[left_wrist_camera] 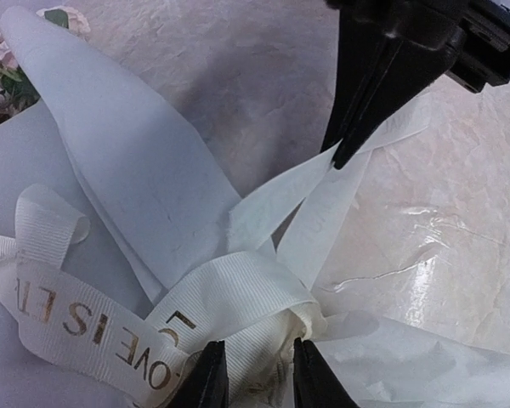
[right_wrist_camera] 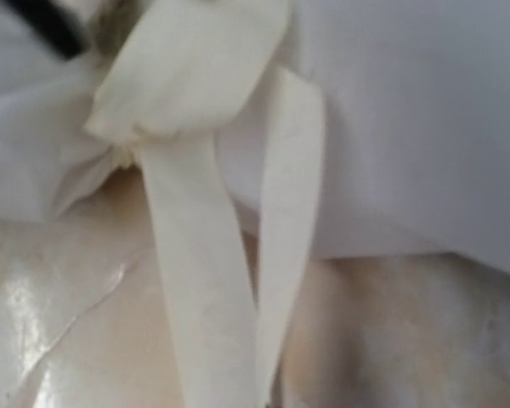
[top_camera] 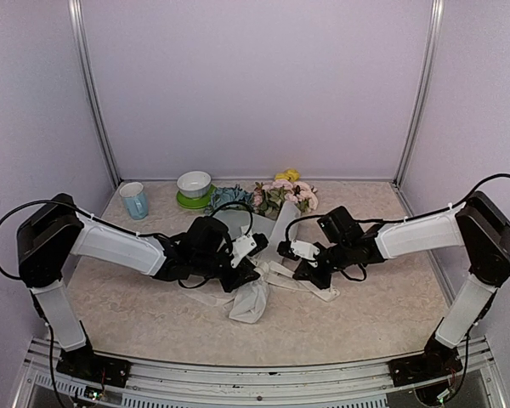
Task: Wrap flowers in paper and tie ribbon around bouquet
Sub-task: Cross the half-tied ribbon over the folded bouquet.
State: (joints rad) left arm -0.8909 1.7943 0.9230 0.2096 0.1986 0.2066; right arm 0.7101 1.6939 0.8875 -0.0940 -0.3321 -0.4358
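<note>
**Ribbon [left_wrist_camera: 238, 289] round the neck, knot showing: nearly there!**
The flowers [top_camera: 285, 194] sit in the paper [left_wrist_camera: 127, 170], and the bouquet [top_camera: 280, 223] lies mid-table. My left gripper [left_wrist_camera: 257, 367] is part open at the bouquet's ribbon-bound neck, and my right gripper [left_wrist_camera: 344, 155] is pinched tight on one tail. I reckon cinching and a bow are left. The left wrist view shows lettering and a loop, the right wrist view just knot and tails. Only the overhead view shows the whole bouquet.

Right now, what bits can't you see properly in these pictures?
- Top view: both arms crowd the bouquet; its knot is too small to see.
- Left wrist view: folds cover part of the ribbon lettering; the left claw is cut by the bottom edge.
- Right wrist view: blurry; ribbon tails leave the bottom edge, the right claw unseen there.
</note>
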